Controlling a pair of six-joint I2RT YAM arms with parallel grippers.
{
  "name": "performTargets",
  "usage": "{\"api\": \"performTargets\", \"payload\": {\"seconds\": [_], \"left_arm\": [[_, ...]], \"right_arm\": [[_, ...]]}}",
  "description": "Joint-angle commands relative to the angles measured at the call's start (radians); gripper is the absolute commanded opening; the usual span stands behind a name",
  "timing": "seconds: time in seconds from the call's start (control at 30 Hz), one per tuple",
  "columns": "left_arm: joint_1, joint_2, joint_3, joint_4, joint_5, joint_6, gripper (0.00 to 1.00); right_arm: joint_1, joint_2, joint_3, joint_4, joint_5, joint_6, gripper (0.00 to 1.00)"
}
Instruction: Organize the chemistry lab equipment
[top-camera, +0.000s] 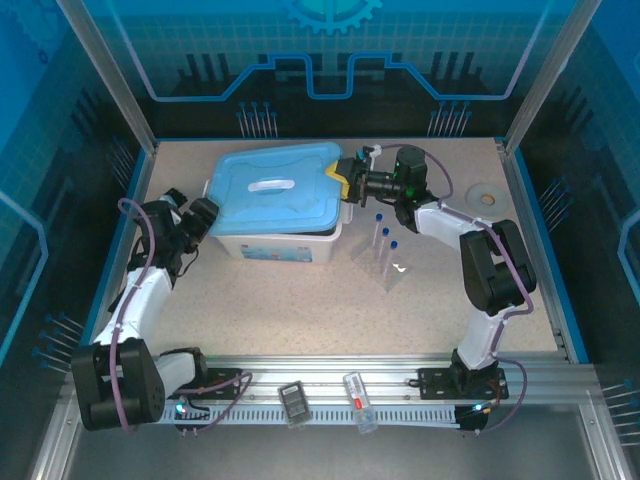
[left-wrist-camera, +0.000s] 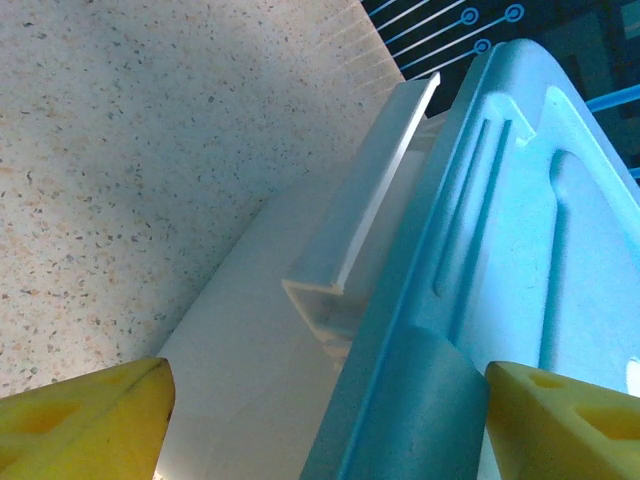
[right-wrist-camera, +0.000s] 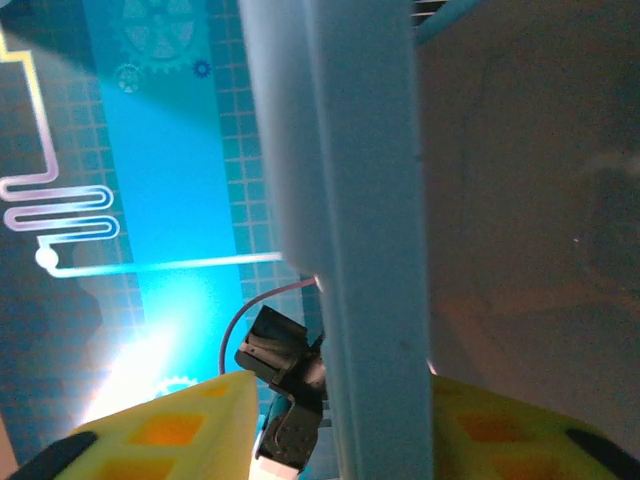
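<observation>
The right gripper (top-camera: 346, 185) has its yellow fingers (right-wrist-camera: 170, 430) parted a little, one on either side of the right-hand edge of the light-blue lid (top-camera: 250, 205). There is a sliver of gap between one finger and the lid, so from here it looks to straddle the edge rather than pinch it. The lid lies on top of the white bin (top-camera: 290, 247), which sits towards the back of the speckled table (top-camera: 300, 320).

At the bin's other end, the left gripper (top-camera: 207, 212) stands wide open with nothing in it. The lid's corner and the bin's side handle (left-wrist-camera: 350, 230) are just ahead, between its fingers.

Near the right gripper but apart from it, the three blue-capped tubes (top-camera: 383, 232) stand upright in the small clear rack (top-camera: 386, 268), just off the bin's front right corner.
</observation>
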Motion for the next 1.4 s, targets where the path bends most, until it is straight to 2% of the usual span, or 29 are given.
{"api": "performTargets", "payload": {"seconds": [0.0, 0.13, 0.33, 0.67, 0.83, 0.93, 1.03, 1.37], "left_arm": [[-0.022, 0.027, 0.004, -0.107, -0.026, 0.045, 0.8], [-0.03, 0.033, 0.007, -0.11, -0.026, 0.047, 0.8], [-0.037, 0.039, 0.009, -0.111, -0.024, 0.048, 0.8], [-0.043, 0.042, 0.01, -0.109, -0.019, 0.043, 0.8], [-0.065, 0.044, 0.006, -0.102, -0.017, 0.03, 0.81], [-0.092, 0.045, -0.007, -0.088, -0.023, 0.011, 0.81], [-0.117, 0.04, -0.033, -0.061, -0.023, -0.027, 0.81], [-0.159, -0.023, -0.091, -0.035, -0.071, -0.083, 0.81]], "right_arm": [[-0.031, -0.043, -0.006, -0.058, 0.0, -0.058, 0.45], [-0.055, -0.073, -0.004, -0.161, 0.004, -0.12, 0.46], [-0.084, -0.138, 0.027, -0.432, 0.034, -0.302, 0.47], [-0.126, -0.205, 0.084, -0.83, 0.165, -0.582, 0.47], [-0.127, -0.189, 0.104, -0.882, 0.188, -0.645, 0.49], [-0.127, -0.156, 0.118, -0.893, 0.188, -0.668, 0.56], [-0.128, -0.12, 0.135, -0.91, 0.191, -0.693, 0.59], [-0.141, -0.068, 0.204, -1.024, 0.289, -0.797, 0.61]]}}
